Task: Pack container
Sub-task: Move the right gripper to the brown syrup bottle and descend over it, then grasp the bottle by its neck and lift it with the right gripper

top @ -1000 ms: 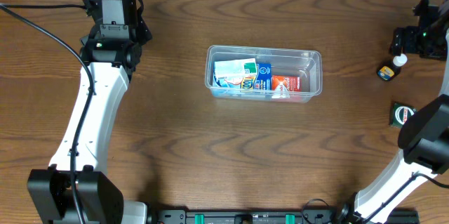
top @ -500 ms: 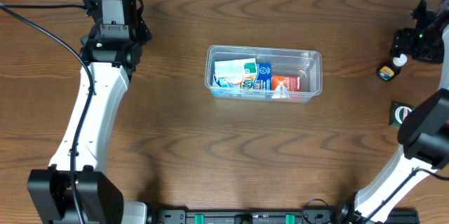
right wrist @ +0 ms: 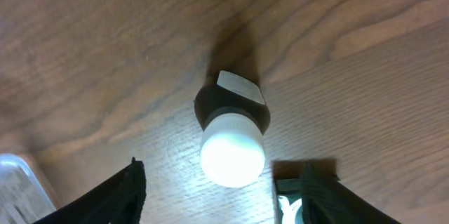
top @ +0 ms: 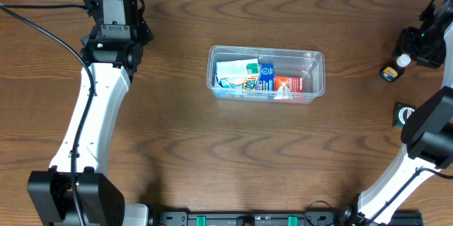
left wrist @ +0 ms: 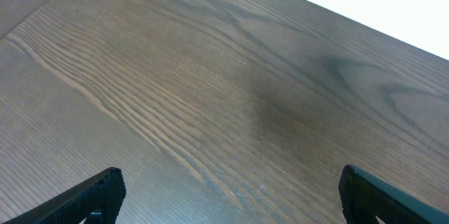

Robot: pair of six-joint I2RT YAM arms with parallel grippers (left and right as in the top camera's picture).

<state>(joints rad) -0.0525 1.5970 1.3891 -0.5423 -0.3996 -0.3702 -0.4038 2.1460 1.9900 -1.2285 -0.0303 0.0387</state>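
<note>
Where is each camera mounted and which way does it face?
Overhead: fixed above, facing down on wooden table, clear rectangular plastic container, left arm, right arm.
Left wrist: on left arm, facing bare tabletop; left tool fingertips at bottom corners.
Right wrist: on right arm, facing down at small dark white-capped bottle below right tool fingertips.
Shared: overhead and right wrist show that bottle.

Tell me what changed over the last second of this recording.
Only the right tool shifted slightly, settling at the small white-capped bottle, which stands below its partly open jaws, ungripped. Nothing was taken or let go. The bottle, the left tool, the container and the boxes in it stayed put.
</note>
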